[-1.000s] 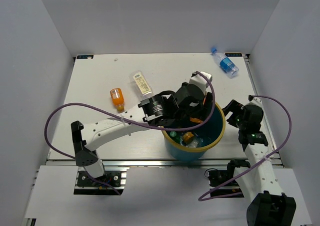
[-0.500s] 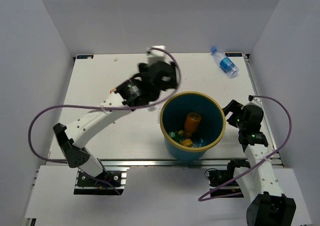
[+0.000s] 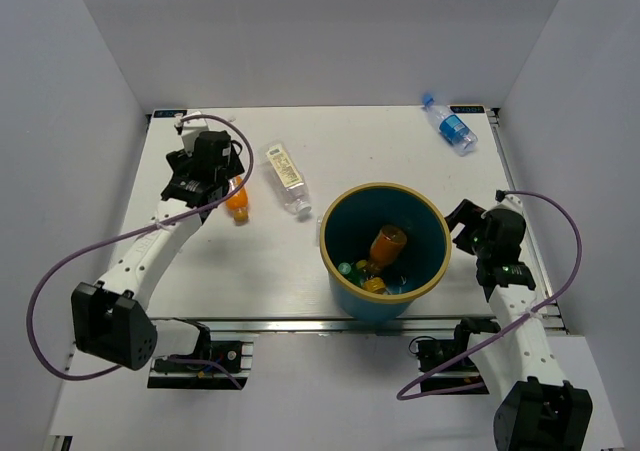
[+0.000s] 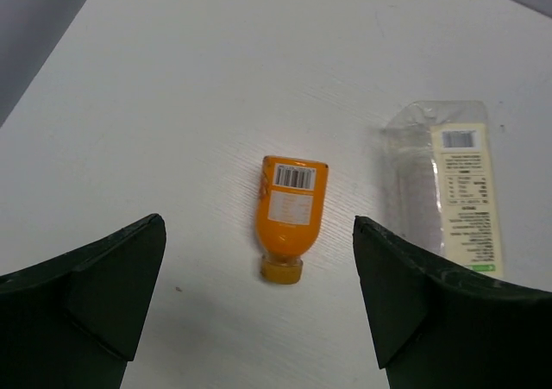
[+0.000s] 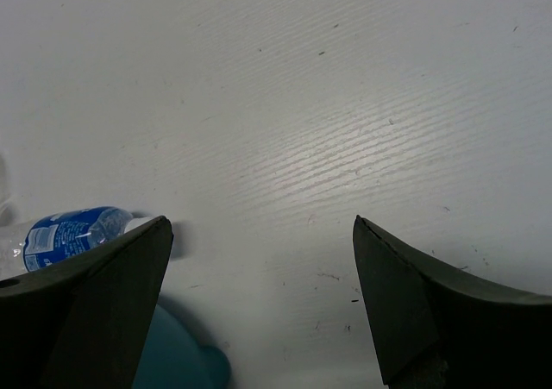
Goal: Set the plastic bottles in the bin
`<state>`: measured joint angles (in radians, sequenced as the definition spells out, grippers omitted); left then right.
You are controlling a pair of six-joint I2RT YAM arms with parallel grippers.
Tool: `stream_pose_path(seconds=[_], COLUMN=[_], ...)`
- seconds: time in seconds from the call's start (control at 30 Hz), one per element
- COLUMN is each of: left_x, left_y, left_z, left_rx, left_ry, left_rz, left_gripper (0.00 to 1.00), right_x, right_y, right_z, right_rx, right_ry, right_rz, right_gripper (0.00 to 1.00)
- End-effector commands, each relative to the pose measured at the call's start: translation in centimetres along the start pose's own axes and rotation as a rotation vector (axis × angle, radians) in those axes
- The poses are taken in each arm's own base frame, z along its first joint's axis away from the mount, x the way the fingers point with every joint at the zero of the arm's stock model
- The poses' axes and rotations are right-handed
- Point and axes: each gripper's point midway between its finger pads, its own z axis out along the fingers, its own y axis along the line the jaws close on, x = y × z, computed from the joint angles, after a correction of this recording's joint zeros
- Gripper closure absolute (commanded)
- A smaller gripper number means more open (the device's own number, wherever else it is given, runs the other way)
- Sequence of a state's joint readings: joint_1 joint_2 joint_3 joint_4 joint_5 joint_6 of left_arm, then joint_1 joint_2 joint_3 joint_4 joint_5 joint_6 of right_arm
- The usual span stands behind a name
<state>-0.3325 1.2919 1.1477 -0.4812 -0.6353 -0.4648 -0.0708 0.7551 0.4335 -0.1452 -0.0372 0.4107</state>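
Seeing an orange bottle [image 4: 289, 212] lying flat on the table [image 4: 172, 78], square cream-labelled bottle [image 4: 453, 186] just beside it, and a second orange bottle [image 3: 388, 243] sitting in the bin [image 3: 324, 241]. Noticing the left gripper [image 4: 257, 234] hanging right above the first one, spread wide, gripping nothing, arm stretching toward the far left. Also spotting the right gripper [image 5: 259, 229] gaping empty beside the bin, blue-labelled bottle [image 5: 65, 234] lying near the far right corner.

Top view: high over the near edge, looking down on the whole white table [image 3: 300, 261]. Left wrist — close, aimed down at a small orange plastic bottle [image 4: 289, 212] and a clear square cream-labelled bottle [image 4: 453, 191], both in the top view too. Right wrist — low, shares the clear blue-labelled bottle [image 5: 60, 234].
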Motion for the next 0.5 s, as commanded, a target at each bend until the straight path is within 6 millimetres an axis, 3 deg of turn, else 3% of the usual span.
stream_pose_path(seconds=[0.0, 0.1, 0.13, 0.27, 0.47], left_x=[-0.5, 2.5, 4.3, 6.8, 9.0], left_y=[1.4, 2.1, 2.1, -0.3, -1.8], left_z=[2.3, 5.8, 7.2, 9.7, 12.4], left_rx=[-0.019, -0.03, -0.038, 0.054, 0.096], left_ry=[-0.023, 0.078, 0.13, 0.197, 0.23], left_rz=[-0.002, 0.009, 0.035, 0.084, 0.12], left_gripper=[0.02, 0.02, 0.02, 0.02, 0.02], right_x=[-1.2, -1.2, -1.2, -1.2, -1.2], right_y=[0.6, 0.5, 0.5, 0.5, 0.3], right_z=[0.1, 0.2, 0.3, 0.4, 0.6], right_rx=[-0.02, -0.019, -0.017, -0.016, -0.009], right_ry=[-0.032, -0.031, -0.03, -0.029, -0.025], right_rz=[-0.01, -0.007, -0.008, -0.006, -0.008], right_gripper=[0.11, 0.11, 0.11, 0.11, 0.11])
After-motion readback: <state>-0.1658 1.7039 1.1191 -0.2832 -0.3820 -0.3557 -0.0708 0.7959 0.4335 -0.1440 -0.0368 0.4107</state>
